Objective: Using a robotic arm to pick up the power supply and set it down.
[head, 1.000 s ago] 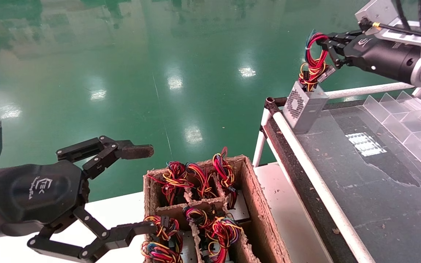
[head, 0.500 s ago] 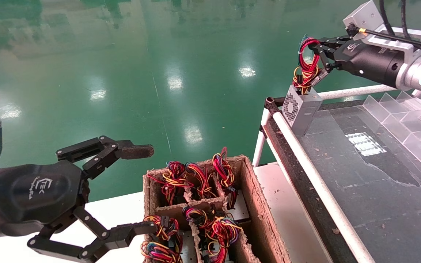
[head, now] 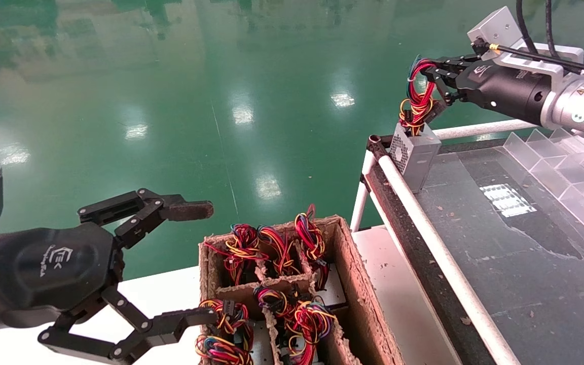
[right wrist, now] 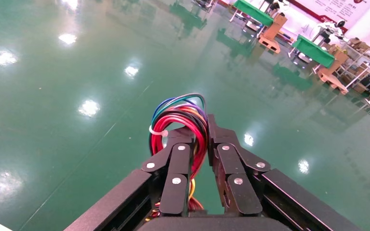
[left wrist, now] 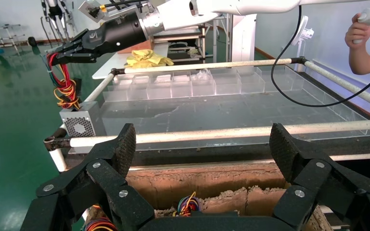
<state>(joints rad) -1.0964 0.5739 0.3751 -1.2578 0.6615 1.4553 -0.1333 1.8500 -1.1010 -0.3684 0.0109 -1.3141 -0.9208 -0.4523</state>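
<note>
The right gripper (head: 431,76) clamps the wire bundle (head: 416,101) of the power supply (head: 413,154), whose base, hidden in the right wrist view, meets the rack's (head: 439,263) corner; the left gripper (head: 190,263) hangs open beside the cardboard box (head: 358,284).

power supply (head: 415,153): out of sight in the right wrist view; only its wire bundle (right wrist: 183,120) shows there, the lower run hidden behind the right pincer (right wrist: 201,144).
Power supply base: in the left wrist view, whether it touches the clear-topped counter (left wrist: 231,113) cannot be told.
cardboard divider box (head: 358,284): near end cut off by the head view's bottom edge; lower compartments hidden.
left pincer (head: 190,263): its arm runs off the head view's left edge.
person (left wrist: 366,33): only a hand and forearm show, the rest cut off at the edge.
</note>
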